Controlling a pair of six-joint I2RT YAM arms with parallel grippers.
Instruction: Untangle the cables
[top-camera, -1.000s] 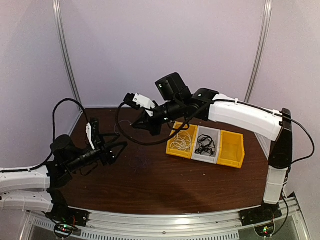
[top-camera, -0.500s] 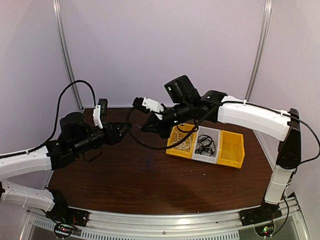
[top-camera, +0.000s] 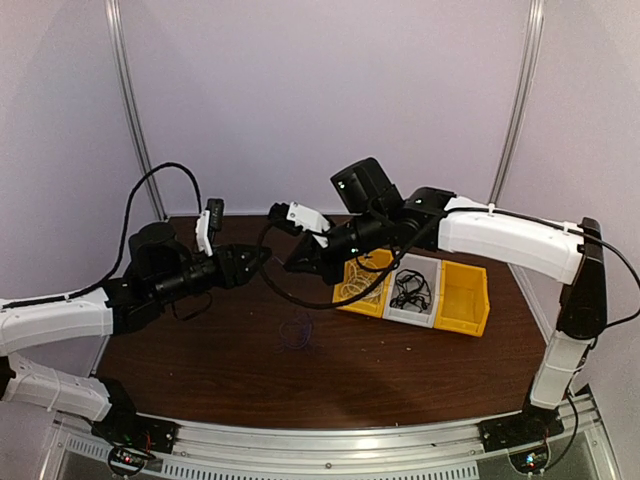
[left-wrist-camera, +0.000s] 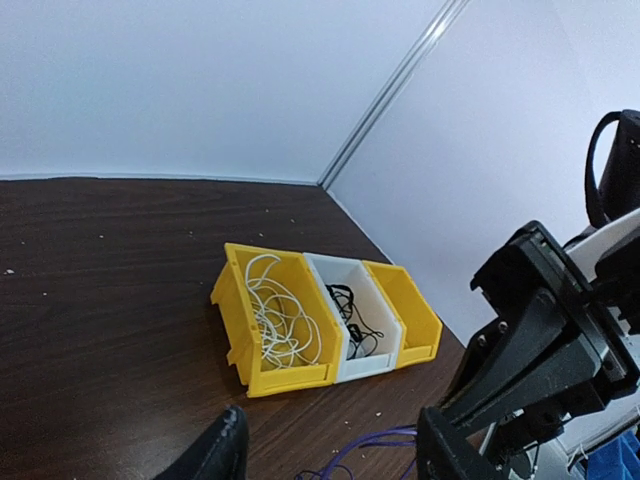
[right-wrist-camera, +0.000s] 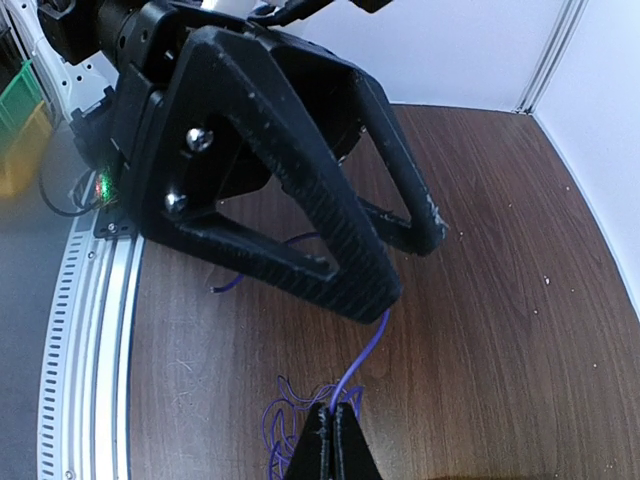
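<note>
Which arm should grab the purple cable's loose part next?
Left, probably. Its claw is open and empty beside the raised strand; the right claw is shut on the purple cable.

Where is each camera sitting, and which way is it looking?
Top external: fixed high behind the arms, looking down on the table; both arms show, with the left pincer and right pincer.
Left wrist: on the left arm, looking over the table at the bins; its own fingers show at the bottom edge.
Right wrist: on the right arm, looking down at the purple cable gripped by its shut fingertips.
Shared: top and left wrist both see the white cable in the yellow bin.
</note>
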